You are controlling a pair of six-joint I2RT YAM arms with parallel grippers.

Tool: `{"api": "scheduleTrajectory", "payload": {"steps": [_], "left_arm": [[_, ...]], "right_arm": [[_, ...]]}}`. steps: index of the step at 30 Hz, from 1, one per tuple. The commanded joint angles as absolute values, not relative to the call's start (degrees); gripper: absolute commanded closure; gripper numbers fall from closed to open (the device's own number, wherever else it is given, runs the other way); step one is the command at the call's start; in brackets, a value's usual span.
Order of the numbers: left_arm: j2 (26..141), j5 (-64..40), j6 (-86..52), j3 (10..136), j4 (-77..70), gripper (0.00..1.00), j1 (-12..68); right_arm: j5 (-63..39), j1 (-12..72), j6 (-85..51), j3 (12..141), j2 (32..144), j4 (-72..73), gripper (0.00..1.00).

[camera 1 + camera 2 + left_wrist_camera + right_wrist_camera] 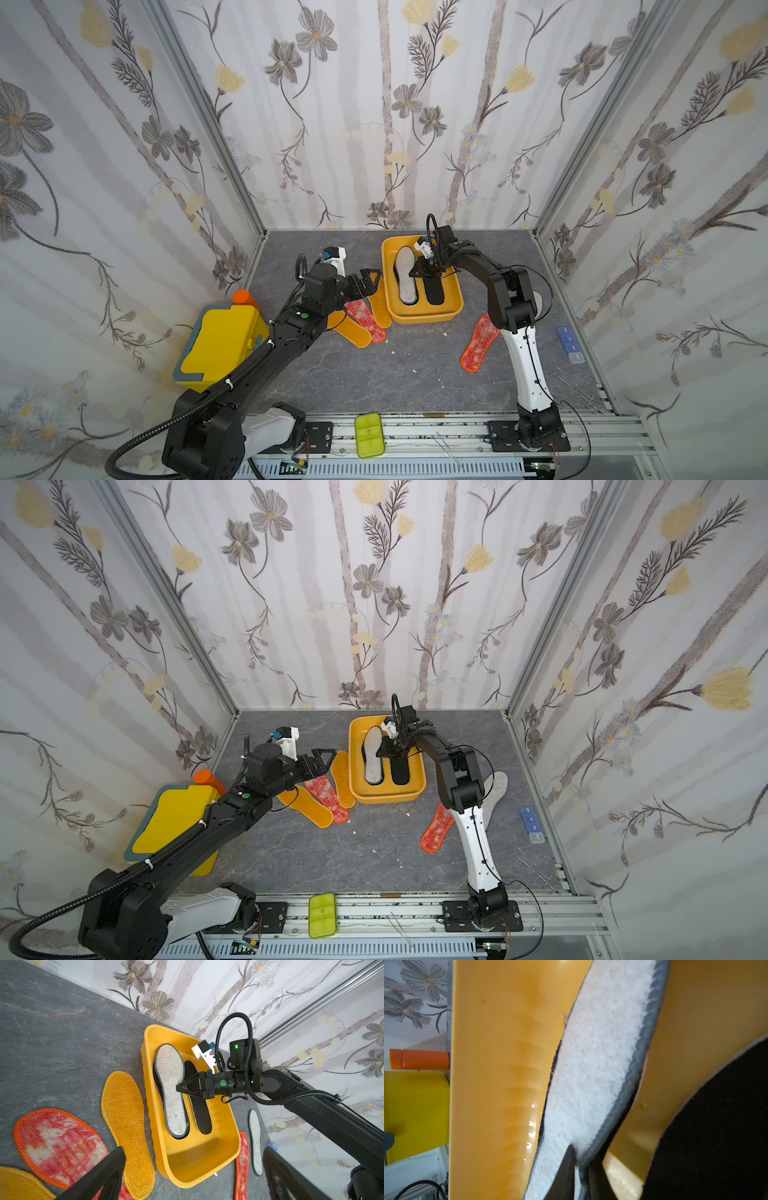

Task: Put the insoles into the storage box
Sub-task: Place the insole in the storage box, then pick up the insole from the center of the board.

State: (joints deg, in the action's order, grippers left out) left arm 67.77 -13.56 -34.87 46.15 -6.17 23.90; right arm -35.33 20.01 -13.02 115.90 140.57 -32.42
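The yellow-orange storage box (pixel 419 318) (pixel 187 1184) holds a grey-white felt insole (pixel 406 274) (pixel 598 1064) and a black insole (pixel 434 291) (pixel 200 1113). My right gripper (pixel 415 272) (pixel 581 1153) reaches into the box, shut on the felt insole's edge. My left gripper (pixel 368 282) (pixel 193 1153) hangs open and empty left of the box, above two orange-yellow insoles (pixel 380 305) (pixel 351 332) and a red speckled insole (pixel 368 320). A second red insole (pixel 480 345) lies right of the box. Another felt insole (pixel 496 796) is partly hidden behind the right arm.
A yellow lidded box (pixel 220 345) and an orange bottle (pixel 245 297) stand at the left wall. A blue pill case (pixel 569 345) and metal tools (pixel 582 392) lie at the right edge. A lime-green tray (pixel 369 434) sits on the front rail.
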Motion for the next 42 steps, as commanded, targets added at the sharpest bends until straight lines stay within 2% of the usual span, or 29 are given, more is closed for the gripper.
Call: {"api": "scheduleTrajectory", "payload": {"steps": [1,3,8,11,18,24,28,33,42], "left_arm": [[67.76,-13.54,-34.86,46.57,-7.23,0.00,23.83],[67.76,-13.54,-34.82,46.58,-7.29,0.00,23.83],[67.89,-13.62,-34.81,46.61,-7.29,0.00,23.90],[67.91,-13.70,-34.89,46.58,-7.38,0.00,23.85],[67.59,-13.62,-34.93,46.15,-7.36,0.00,23.93],[67.65,-13.49,-35.20,46.13,-7.20,0.00,23.87],[67.85,-12.97,-35.43,46.14,-6.94,0.00,23.86],[68.44,-12.57,-35.95,46.12,-6.93,0.00,23.92],[68.49,-11.33,-35.00,46.97,-5.75,0.00,23.84]], "right_arm": [[-34.67,20.10,-13.35,116.06,140.15,-31.89,0.79],[-34.61,20.10,-13.53,116.02,139.58,-32.07,0.73],[-34.73,20.13,-13.71,115.84,138.01,-32.30,0.68],[-34.43,20.12,-13.97,115.86,136.98,-32.61,0.59],[-31.40,20.37,-13.93,115.56,134.72,-34.35,0.51],[-27.83,20.24,-13.89,113.61,130.14,-34.63,0.49],[-27.59,19.93,-13.54,110.95,123.86,-34.24,0.48],[-26.01,16.91,-14.81,101.79,112.21,-31.63,0.46],[-22.46,1.24,-18.55,77.97,89.90,-30.59,0.43]]}}
